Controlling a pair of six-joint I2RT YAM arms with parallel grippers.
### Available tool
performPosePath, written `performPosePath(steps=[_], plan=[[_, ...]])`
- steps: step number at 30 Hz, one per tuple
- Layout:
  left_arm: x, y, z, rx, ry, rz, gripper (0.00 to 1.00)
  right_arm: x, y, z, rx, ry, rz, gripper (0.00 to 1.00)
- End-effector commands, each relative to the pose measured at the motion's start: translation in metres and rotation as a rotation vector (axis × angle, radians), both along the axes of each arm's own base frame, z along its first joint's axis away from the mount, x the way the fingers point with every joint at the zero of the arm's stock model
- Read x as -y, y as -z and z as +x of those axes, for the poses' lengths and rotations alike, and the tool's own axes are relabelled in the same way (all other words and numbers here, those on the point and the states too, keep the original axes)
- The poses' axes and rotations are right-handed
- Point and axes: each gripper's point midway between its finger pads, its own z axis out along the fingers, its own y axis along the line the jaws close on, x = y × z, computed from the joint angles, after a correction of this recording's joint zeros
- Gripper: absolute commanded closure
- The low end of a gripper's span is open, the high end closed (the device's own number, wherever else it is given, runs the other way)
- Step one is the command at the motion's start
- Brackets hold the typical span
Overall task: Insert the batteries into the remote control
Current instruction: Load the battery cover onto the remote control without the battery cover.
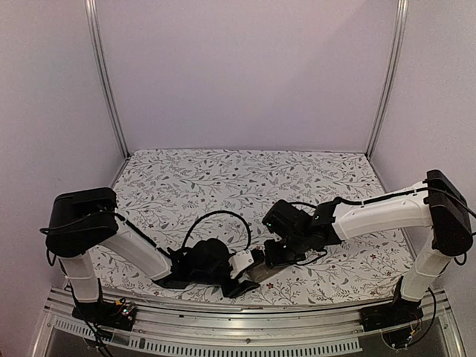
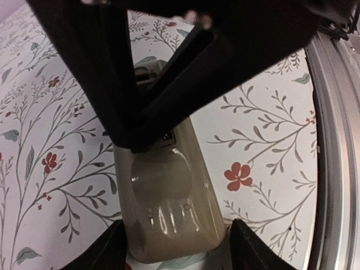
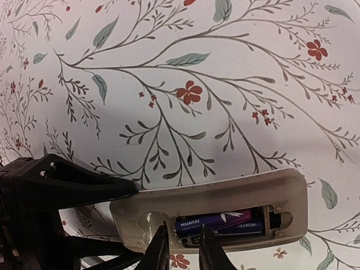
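- Remote control (image 3: 216, 194) is seen back-up at the near edge of the floral counter (image 3: 225, 84), between the two arms.
- Batteries (image 3: 216, 224), dark blue-purple with a printed label, are seated in the open recess. This is shown only in the right wrist view.
- Right pincer (image 3: 184, 247) is narrowed to a slim gap, with its fingertips (image 3: 159, 250) at the recess edge by a battery end. Whether a battery is nipped cannot be told.
- Left pincer (image 2: 179, 250) is set fairly wide and is around the remote's smooth end, a finger on either side. This is clearest in the left wrist view.
- In the left wrist view the recess is hidden by the right pincer's black body, and a metal rail (image 2: 332, 169) is seen alongside.
- In the top view both pincers are seen meeting over the remote, but the batteries cannot be made out.
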Motion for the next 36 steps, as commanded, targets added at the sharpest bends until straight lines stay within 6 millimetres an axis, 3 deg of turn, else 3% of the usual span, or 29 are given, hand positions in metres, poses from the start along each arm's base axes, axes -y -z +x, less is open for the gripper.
performPosePath(steps=[1, 19, 36], plan=[[-0.003, 0.016, -0.007, 0.003, -0.001, 0.035, 0.38, 0.0, 0.001, 0.004, 0.025, -0.01, -0.028, 0.82], [-0.004, 0.024, -0.002, 0.027, -0.04, 0.07, 0.53, -0.006, 0.004, -0.001, 0.029, -0.076, -0.039, 0.82], [-0.006, 0.029, -0.003, 0.014, -0.044, 0.114, 0.54, 0.0, 0.01, -0.006, 0.022, -0.102, -0.086, 0.83]])
